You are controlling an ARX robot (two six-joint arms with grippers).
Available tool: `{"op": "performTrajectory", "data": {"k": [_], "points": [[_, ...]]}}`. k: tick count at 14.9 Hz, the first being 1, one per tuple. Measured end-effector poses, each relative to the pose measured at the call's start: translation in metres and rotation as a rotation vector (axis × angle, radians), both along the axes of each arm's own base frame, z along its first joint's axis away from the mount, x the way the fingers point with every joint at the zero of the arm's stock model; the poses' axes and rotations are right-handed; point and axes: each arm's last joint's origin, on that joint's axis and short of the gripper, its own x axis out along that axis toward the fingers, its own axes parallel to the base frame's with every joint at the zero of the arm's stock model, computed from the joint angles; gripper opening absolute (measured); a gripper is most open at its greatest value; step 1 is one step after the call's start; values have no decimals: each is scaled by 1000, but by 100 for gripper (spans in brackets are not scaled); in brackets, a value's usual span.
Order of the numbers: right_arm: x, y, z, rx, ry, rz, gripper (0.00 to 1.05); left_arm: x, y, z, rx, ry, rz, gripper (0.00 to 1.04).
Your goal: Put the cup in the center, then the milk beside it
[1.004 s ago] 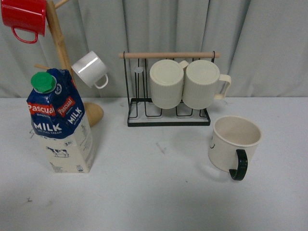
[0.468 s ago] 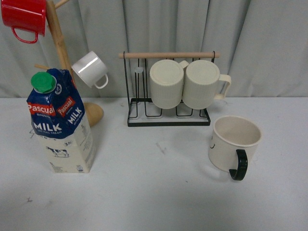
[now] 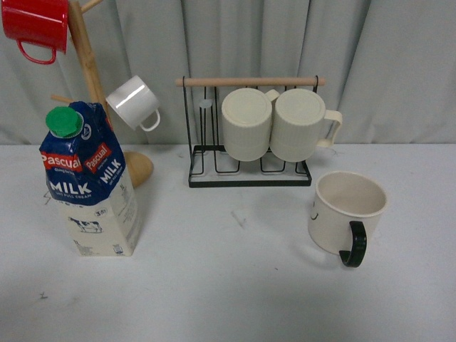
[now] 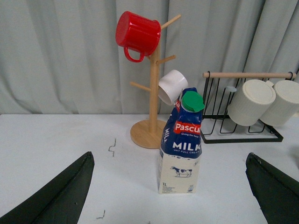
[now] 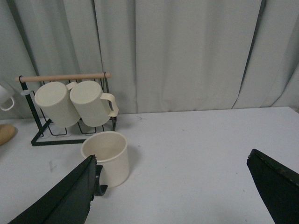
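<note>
Front view looks across the table point(image 3: 214, 285) toward the far curtain point(image 3: 392, 57). Left wrist view faces the milk point(image 4: 181, 144), right wrist view the cup point(image 5: 110, 158); all three share the rack point(image 3: 249, 182).

Looked like a staged lab setup: plain white desk point(image 3: 228, 292), pale grey curtain point(image 3: 385, 64) hung right behind it, plus a wooden mug tree point(image 3: 85, 64) and a black wire mug rack point(image 3: 214, 82).

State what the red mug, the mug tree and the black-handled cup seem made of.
Red mug: probably enamelled metal, glossy with thin rim. Mug tree: light wood, matte tan finish. Cup: likely ceramic or plastic, matte cream wall, glossy dark handle.
</note>
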Motion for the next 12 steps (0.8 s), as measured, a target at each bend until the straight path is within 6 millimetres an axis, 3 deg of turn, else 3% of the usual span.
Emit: {"op": "performTrajectory", "data": {"k": [12], "points": [[0,0,0,0,0,0,98,0,0,0,0,0,0,98]]}}
